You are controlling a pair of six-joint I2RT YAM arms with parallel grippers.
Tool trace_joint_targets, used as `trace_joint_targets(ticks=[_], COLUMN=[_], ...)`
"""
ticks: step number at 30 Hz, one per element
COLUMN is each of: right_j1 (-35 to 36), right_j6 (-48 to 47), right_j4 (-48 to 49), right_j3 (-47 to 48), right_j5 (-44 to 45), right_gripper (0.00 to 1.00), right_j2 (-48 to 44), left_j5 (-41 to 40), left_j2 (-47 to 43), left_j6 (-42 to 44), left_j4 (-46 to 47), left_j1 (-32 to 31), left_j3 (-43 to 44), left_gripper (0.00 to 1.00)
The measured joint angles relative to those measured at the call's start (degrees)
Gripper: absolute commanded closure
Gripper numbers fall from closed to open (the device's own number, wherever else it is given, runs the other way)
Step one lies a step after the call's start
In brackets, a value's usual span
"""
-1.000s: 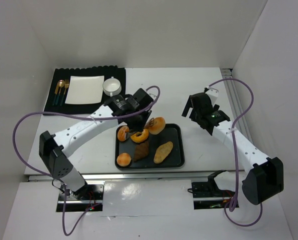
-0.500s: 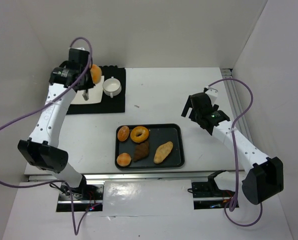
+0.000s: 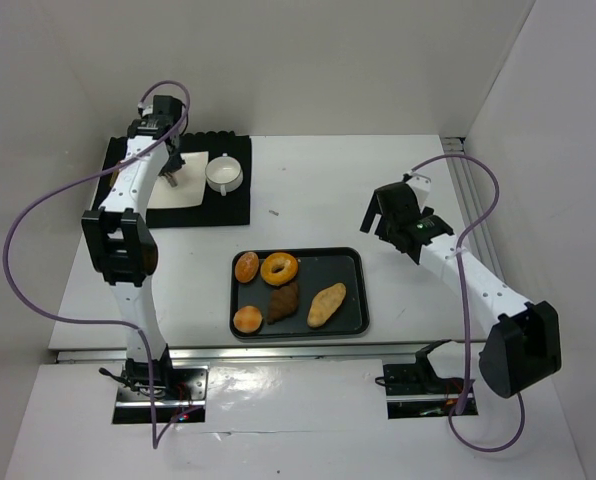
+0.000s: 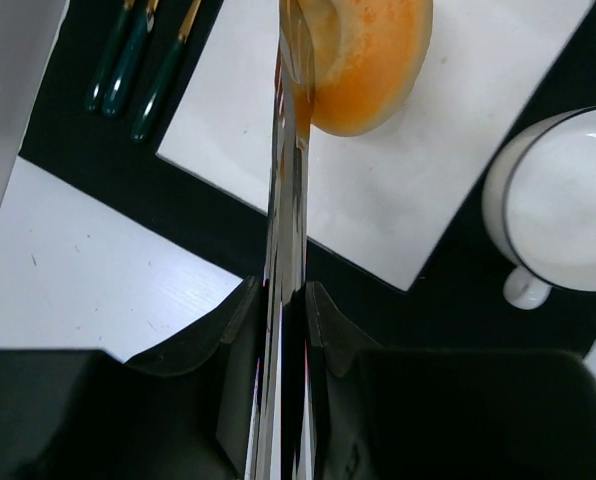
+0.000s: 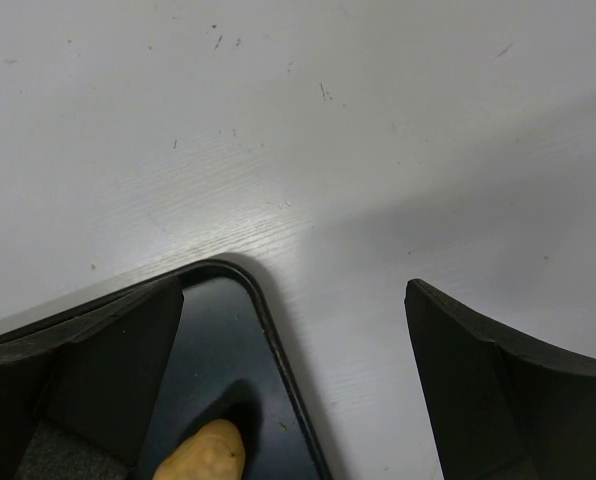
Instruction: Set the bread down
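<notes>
In the top view the left gripper (image 3: pixel 168 172) is reaching to the far left corner, close to the white walls (image 3: pixel 308 60), and hanging over the white plate (image 3: pixel 191 190) on the black mat (image 3: pixel 233 205); a cup (image 3: pixel 221 174) is standing just beside the plate on the right, and the arm is hiding the bun. A wide stretch of table (image 3: pixel 308 190) is lying open between the mat, the black tray (image 3: pixel 346 268) and the right gripper (image 3: pixel 378 222), which is hovering apart from the tray's far right corner. Five other breads are lying on the tray, a ring doughnut (image 3: pixel 278 268) and a long roll (image 3: pixel 326 304) among them. In the left wrist view the fingers (image 4: pixel 240 320) are clenching thin metal tongs (image 4: pixel 286 200), whose tips are meeting a round, orange-gold bun (image 4: pixel 368 50) with a paler rim, over the plate's far part; whether the bun is touching the plate cannot be told. Green-handled cutlery (image 4: pixel 138 60) is lying on the mat left of the plate. In the right wrist view the jaws are spread wide and gripping nothing, above the tray's rounded corner and bare table.
</notes>
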Motion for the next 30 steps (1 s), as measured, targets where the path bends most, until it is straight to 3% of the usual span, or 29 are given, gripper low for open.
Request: trace_joint_targets(ticks=[6, 10, 16, 23, 30], right_j1=[0.0, 0.0, 0.0, 0.0, 0.0], right_j6=[0.0, 0.0, 0.0, 0.0, 0.0], right_j4=[0.1, 0.1, 0.1, 0.1, 0.1], right_j3=[0.3, 0.3, 0.3, 0.3, 0.3], right_j5=[0.0, 0.0, 0.0, -0.1, -0.2], right_gripper=[0.01, 0.01, 0.01, 0.01, 0.01], right_j2=[1.0, 1.7, 1.7, 1.7, 1.7], left_j5=[0.3, 0.5, 0.8, 0.2, -0.3], left_j2=[0.2, 0.3, 0.2, -1.2, -9.4], left_j6=[-0.9, -1.3, -1.2, -1.2, -1.1], left_j4=[1.1, 1.9, 2.3, 2.7, 2.7], left_j1=[1.4, 1.4, 1.1, -0.6, -2.1], left_j3=[-4.5, -6.1, -7.6, -7.7, -8.4], left_gripper=[0.67, 0.53, 0.45, 0.45, 0.45])
